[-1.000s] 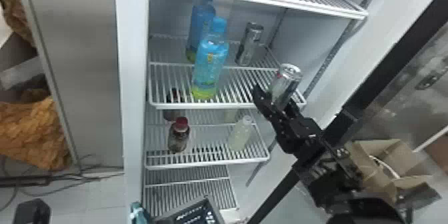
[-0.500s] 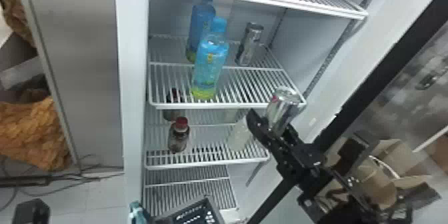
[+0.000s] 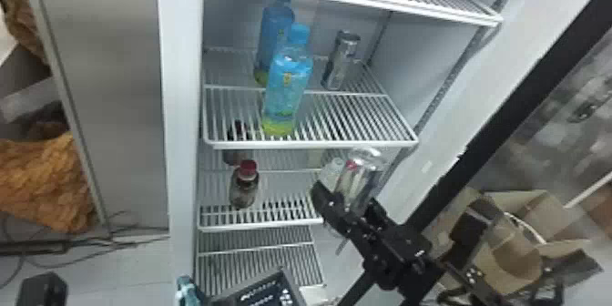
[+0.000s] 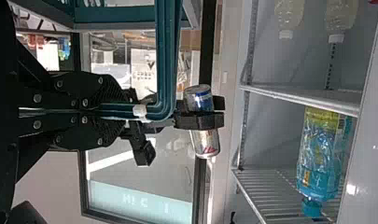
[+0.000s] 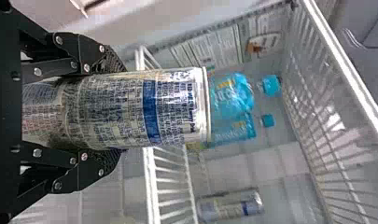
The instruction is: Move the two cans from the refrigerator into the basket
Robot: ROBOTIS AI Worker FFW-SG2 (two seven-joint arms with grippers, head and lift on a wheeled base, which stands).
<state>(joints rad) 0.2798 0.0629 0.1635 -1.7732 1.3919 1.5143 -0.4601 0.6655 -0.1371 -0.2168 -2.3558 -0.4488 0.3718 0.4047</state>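
I count two cans, one in my right gripper (image 3: 348,201) and one on a shelf. The right fingers pinch the first can (image 3: 362,175) around its body, out in front of the right side of the open fridge (image 3: 184,100). My left gripper (image 4: 123,111) has its fingers closed on the teal handle (image 4: 167,60) of the basket (image 4: 114,15).

Inside the fridge I make out four wire shelves. The second one down bears the other can (image 3: 340,60), standing toward the back, to the right of two blue bottles, the front one (image 3: 288,86) and the rear one (image 3: 274,32). On the third shelf are two dark bottles; the nearer one (image 3: 244,186) has a red cap, and the farther one (image 3: 236,145) is partly hidden by the shelf above. I also count two pale bottles, (image 4: 289,16) and (image 4: 340,21), both white-capped.

The gripped can is bare silver metal, with a bright rim round its end, a dark blue band and rows of fine blue print over the side I see from the right wrist. In the head view it carries a small red mark. The can on the shelf is silver too, slim, with a blue band.
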